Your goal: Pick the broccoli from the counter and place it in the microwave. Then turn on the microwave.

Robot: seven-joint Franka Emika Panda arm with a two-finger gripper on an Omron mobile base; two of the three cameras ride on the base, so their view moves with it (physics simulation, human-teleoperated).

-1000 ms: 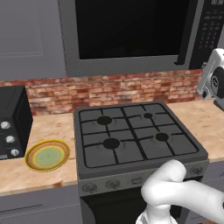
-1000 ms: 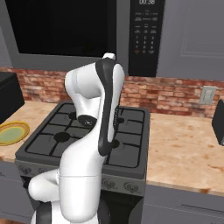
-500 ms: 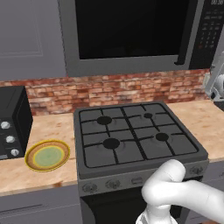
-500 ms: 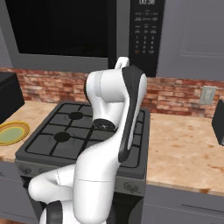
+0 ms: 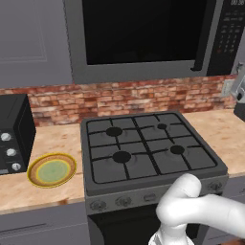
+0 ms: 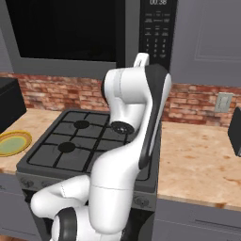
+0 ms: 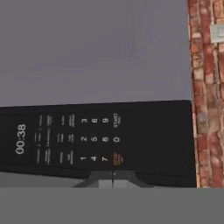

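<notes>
Microwave (image 5: 143, 38): mounted above the stove (image 5: 148, 153), black glass door shut; keypad panel (image 7: 83, 140) directly ahead of the hand, display reading 00:38, START key at the pad's far end.
Hand: raised in front of the keypad; cannot tell whether its fingers are open or closed.
Broccoli: not discernible.
Bench (image 6: 197, 160): well below the hand; green plate (image 5: 51, 170) lies on it left of the stove.

glossy black glass microwave (image 5: 143, 38), tan wood-grain counter (image 6: 197, 160).
</notes>
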